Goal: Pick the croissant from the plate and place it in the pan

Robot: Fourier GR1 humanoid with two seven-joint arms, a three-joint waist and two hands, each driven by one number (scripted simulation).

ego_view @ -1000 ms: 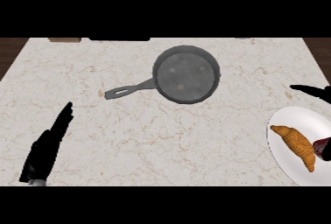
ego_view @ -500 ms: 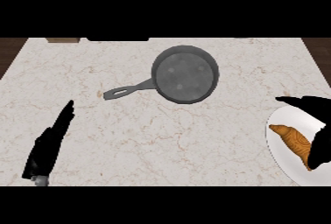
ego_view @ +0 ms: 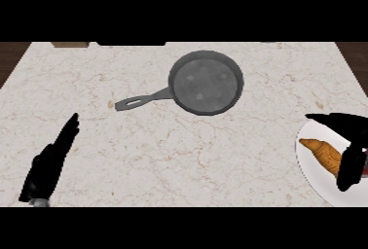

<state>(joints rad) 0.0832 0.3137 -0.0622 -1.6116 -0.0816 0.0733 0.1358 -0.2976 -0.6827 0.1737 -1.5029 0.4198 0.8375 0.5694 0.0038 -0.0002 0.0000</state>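
Observation:
A golden croissant (ego_view: 321, 152) lies on the white plate (ego_view: 311, 171) at the counter's right edge. My right hand (ego_view: 352, 127) hovers over the plate, open. Its thumb reaches left beyond the croissant's far side and its fingers (ego_view: 350, 169) hang down over the croissant's right end, hiding that end. The dark grey pan (ego_view: 206, 82) sits upper middle, its handle (ego_view: 140, 100) pointing lower left. My left hand (ego_view: 50, 163) rests open at the lower left, far from both.
The marble counter (ego_view: 179, 155) stretches between the pan and the plate. A brown object (ego_view: 69, 44) and a dark one (ego_view: 131, 43) show at the counter's far edge.
My right hand has come in from the right edge and spread over the plate, covering the croissant's right end. The left hand, pan and croissant stay put.

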